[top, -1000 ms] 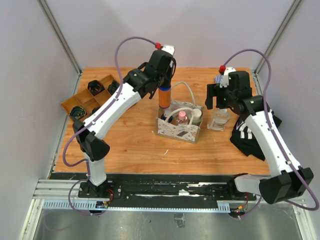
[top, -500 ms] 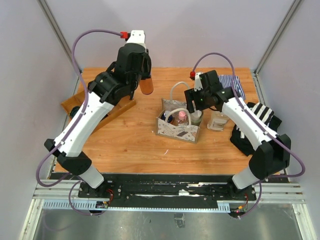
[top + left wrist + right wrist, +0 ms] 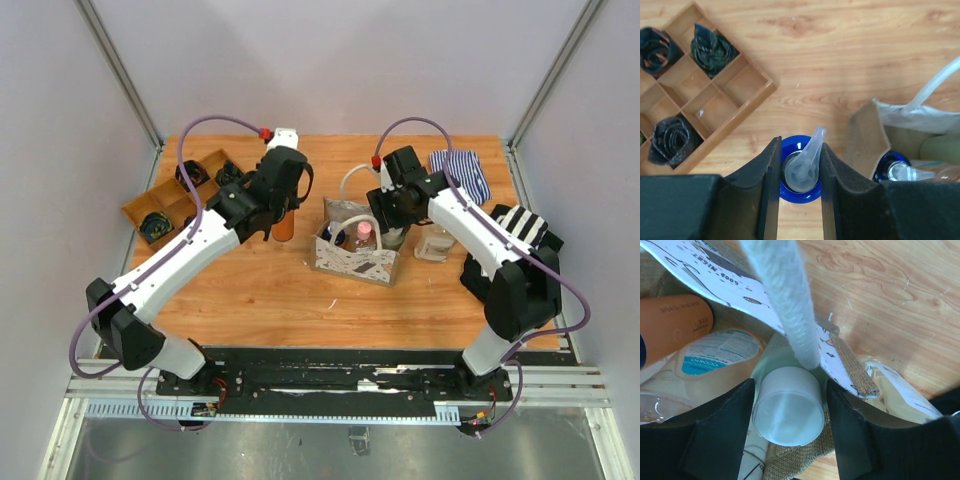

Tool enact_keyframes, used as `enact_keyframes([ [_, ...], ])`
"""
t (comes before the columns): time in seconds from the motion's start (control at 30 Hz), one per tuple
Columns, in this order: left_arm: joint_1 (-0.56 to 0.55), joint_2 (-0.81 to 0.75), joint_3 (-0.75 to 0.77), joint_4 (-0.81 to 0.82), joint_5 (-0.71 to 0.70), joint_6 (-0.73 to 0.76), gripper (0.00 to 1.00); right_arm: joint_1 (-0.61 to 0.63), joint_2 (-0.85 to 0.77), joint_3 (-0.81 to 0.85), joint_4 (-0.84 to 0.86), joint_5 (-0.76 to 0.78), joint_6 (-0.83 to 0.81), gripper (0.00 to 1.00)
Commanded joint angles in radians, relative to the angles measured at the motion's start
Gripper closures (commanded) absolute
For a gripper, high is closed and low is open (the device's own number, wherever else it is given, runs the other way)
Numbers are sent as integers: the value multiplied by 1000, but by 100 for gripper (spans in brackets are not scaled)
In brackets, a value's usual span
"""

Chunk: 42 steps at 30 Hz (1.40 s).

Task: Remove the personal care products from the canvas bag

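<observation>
beside the canvas bag [image 3: 350, 263], left gripper [image 3: 799, 152] clamps orange bottle [image 3: 284, 228]; right gripper [image 3: 790, 390] flanks white cap [image 3: 788, 414], grip unclear.

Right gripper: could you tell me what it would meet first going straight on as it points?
Most likely the white cap of a bottle in the canvas bag, sitting right between the right gripper's fingers.

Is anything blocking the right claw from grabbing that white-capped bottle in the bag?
Only partly. The canvas bag has its white handle hanging down against the far edge of the white cap. The right gripper has a finger on each side of the cap, with nothing between.
</observation>
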Motion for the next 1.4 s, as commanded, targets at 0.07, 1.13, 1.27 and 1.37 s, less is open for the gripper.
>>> enact_keyframes([
  [0.07,-1,-94,-140,195,-24,-51,99,32,-4,15,-120,82,28,43],
  [1.13,-1,-134,-547,373,43,-142,56,16,-54,472,-229,250,0,90],
  [1.27,-1,-142,-488,333,47,-98,36,-34,-50,621,-281,274,4,89],
  [1.37,-1,-144,-385,291,35,-45,33,-76,-47,701,-305,282,5,89],
])
